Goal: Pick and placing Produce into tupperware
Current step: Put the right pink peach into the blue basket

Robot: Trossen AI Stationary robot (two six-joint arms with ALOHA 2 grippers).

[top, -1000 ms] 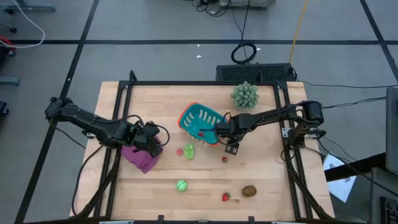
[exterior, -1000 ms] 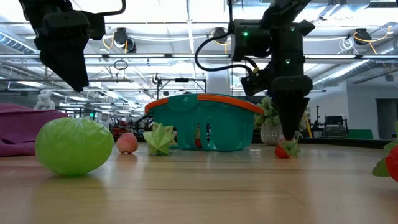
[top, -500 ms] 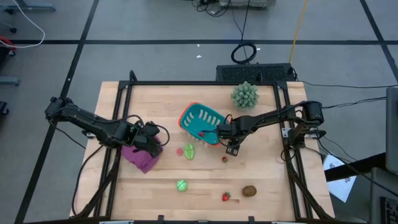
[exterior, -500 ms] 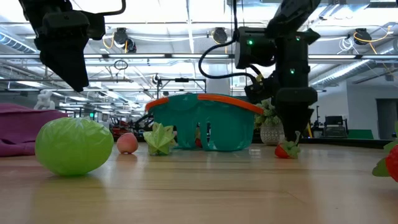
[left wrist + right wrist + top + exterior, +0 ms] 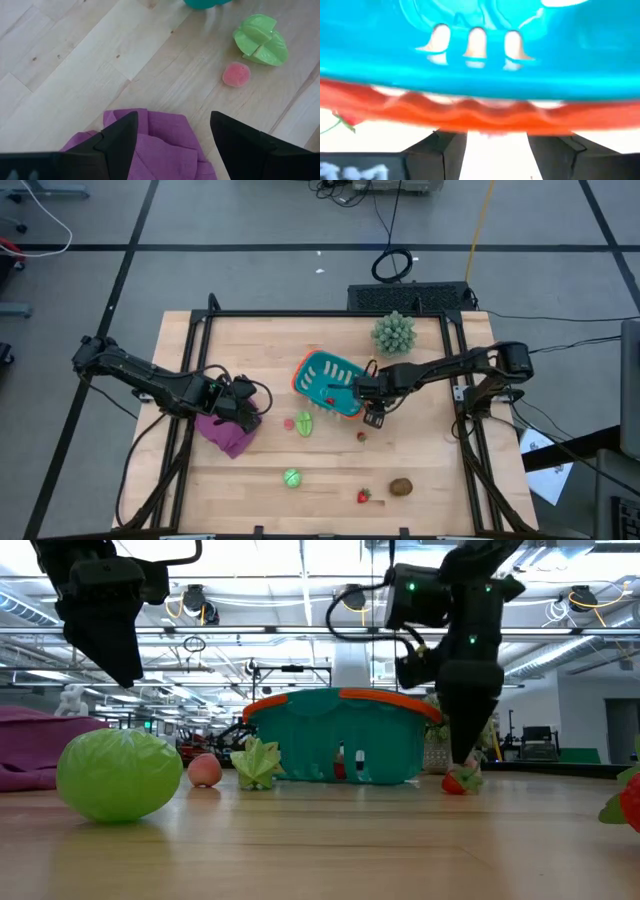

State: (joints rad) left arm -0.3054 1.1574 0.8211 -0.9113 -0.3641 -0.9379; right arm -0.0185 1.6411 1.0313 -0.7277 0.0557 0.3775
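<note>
The teal tupperware with an orange rim stands mid-table, with a red piece inside. My right gripper stands open at its near right corner, pointing steeply down; the rim fills its wrist view just past the fingertips. A small red piece lies on the table beside it. A pink piece and a leafy green piece lie left of the tupperware. A green ball, a strawberry and a kiwi lie near the front edge. My left gripper hangs open above the purple cloth. My right gripper comes down from above at the outer side of the tupperware's orange rim, near its near right corner. Both fingers stand on the outside of the rim. I cannot tell whether they touch it.
A spiky pale-green plant ball stands at the far right of the table. The purple cloth lies bunched at the left. A black frame edges the wooden top. Bare wood lies between the tupperware and the front row of pieces.
The tupperware has slid a little toward the table's right edge and turned slightly; its rim sits more level than before. My right gripper has tipped steeper, staying by the tupperware's corner.
</note>
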